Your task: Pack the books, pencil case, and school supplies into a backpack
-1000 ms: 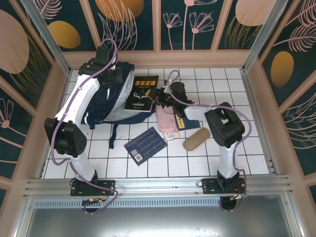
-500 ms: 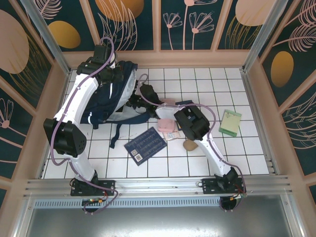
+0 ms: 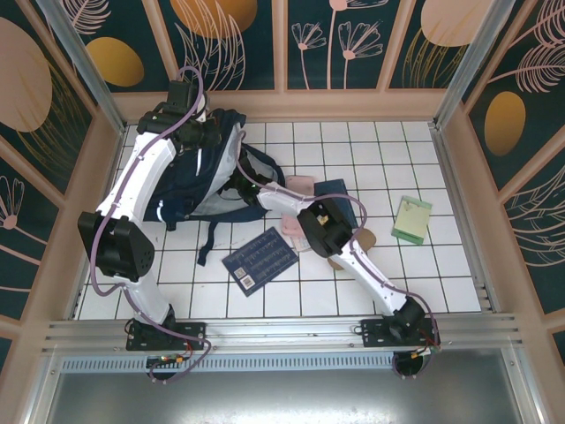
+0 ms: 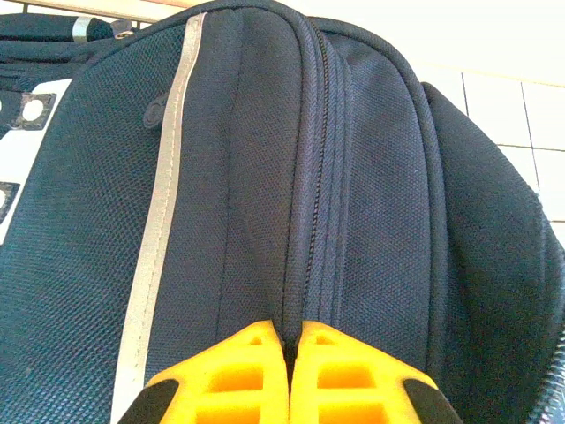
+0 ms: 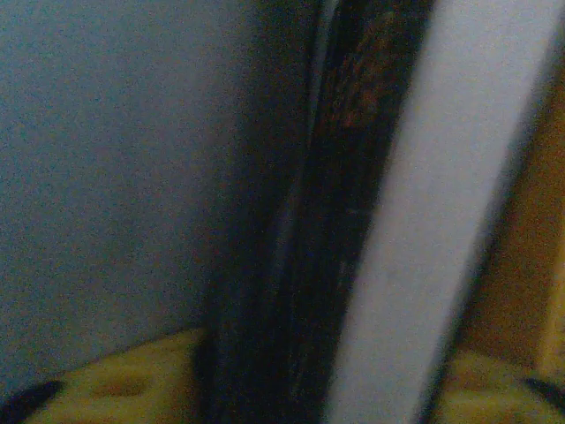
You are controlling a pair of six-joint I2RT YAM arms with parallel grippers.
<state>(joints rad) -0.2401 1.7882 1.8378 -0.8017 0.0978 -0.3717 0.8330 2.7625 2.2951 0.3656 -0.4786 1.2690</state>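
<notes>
The navy backpack (image 3: 190, 181) lies at the back left with its mouth facing right. My left gripper (image 4: 294, 329) is shut on a seam fold of the backpack's top (image 4: 300, 203). My right arm reaches into that mouth. In the right wrist view my right gripper (image 5: 318, 358) has its yellow fingers (image 5: 115, 380) wide apart, with the black book (image 5: 300, 265) standing between them against the pale grey lining (image 5: 106, 159). A grid-patterned navy book (image 3: 259, 260) lies on the tiles. Another navy book (image 3: 332, 188) lies beside my right arm. A pale green piece (image 3: 411, 218) lies at the right.
A tan pencil case (image 3: 362, 238) lies partly under my right forearm (image 3: 322, 225). Pink flat items (image 3: 300, 184) lie beside the backpack's mouth. Backpack straps (image 3: 207, 238) trail toward the front. Patterned walls close in the white tiled table (image 3: 441, 274).
My right arm has swung left and carried the black book down into the backpack's mouth, and its jaws have spread. My left gripper kept its hold.
</notes>
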